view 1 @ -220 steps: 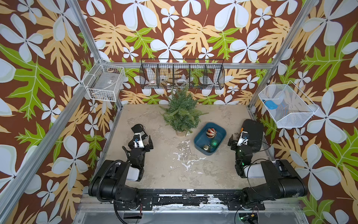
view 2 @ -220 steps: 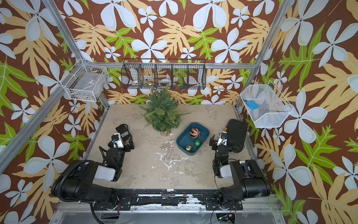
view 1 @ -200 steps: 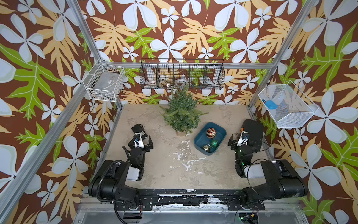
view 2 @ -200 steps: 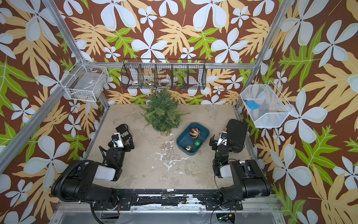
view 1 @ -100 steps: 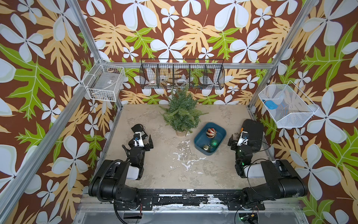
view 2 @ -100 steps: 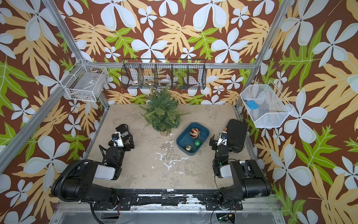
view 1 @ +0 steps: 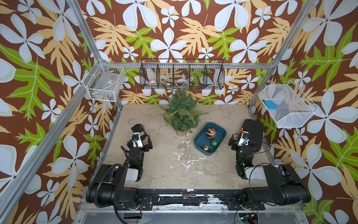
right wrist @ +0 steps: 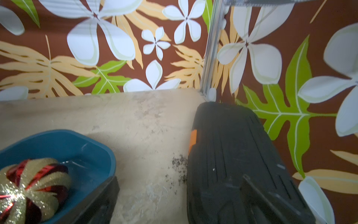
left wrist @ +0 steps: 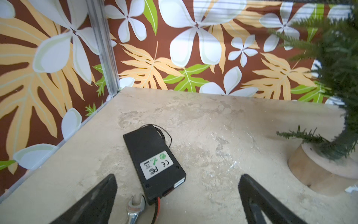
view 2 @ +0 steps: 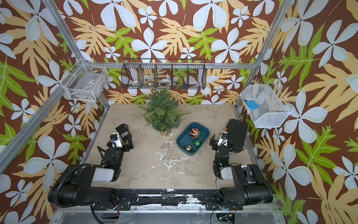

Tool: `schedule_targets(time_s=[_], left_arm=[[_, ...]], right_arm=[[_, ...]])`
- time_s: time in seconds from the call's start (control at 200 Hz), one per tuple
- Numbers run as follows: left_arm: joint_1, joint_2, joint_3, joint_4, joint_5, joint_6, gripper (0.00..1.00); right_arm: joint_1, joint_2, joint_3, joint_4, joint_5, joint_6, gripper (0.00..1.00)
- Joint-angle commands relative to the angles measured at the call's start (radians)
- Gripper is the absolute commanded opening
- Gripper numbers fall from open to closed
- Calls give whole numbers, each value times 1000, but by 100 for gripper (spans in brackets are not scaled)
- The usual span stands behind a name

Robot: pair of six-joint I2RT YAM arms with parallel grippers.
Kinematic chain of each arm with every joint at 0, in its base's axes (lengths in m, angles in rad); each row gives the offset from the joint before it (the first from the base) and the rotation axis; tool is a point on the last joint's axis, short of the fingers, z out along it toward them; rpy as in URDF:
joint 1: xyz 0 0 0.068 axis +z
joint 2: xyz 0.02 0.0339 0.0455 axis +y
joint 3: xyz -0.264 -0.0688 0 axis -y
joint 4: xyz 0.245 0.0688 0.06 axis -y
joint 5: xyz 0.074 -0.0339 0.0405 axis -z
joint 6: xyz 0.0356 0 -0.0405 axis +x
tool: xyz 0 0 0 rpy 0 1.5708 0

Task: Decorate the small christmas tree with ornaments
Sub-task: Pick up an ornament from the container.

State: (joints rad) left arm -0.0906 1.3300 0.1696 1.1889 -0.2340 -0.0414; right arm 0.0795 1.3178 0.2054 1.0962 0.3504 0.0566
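Observation:
The small christmas tree (view 1: 181, 114) (view 2: 162, 114) stands at the back middle of the table on a tan base (left wrist: 317, 170). Right of it a dark blue tray (view 1: 199, 142) holds the ornaments: a red one with gold stripes (view 1: 210, 132) (right wrist: 33, 186), a green glittery one (view 1: 214, 143) and a small gold one (view 1: 205, 147). My left gripper (view 1: 142, 135) (left wrist: 177, 180) hovers over the table's left, open and empty. On the right my right gripper (view 1: 240, 135) (right wrist: 179, 180) is open and empty, just beside the tray's rim (right wrist: 77, 147).
A black box with a label (left wrist: 153, 155) and a wrench (left wrist: 135, 205) lie in front of the left gripper. A black case (view 1: 252, 130) (right wrist: 228, 145) lies under the right gripper's outer finger. Wire baskets hang on the walls: white (view 1: 104, 82), black (view 1: 182, 74), white (view 1: 286, 106).

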Motion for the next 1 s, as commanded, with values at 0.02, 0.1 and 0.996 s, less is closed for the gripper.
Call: schedule_targets(time_s=[0.02,0.1,0.996], left_arm=[[2,-80,95,-235,-78,-40,100],[3,-123,147,-350,-124,-89,100],[48,-319,258,-930,716,-664,90]], right_arm=[[0,-140,64,-247,15,29,100],[0,-243,104,-388,-2,54,100],[43,133,705,-1234,-550,369,89]])
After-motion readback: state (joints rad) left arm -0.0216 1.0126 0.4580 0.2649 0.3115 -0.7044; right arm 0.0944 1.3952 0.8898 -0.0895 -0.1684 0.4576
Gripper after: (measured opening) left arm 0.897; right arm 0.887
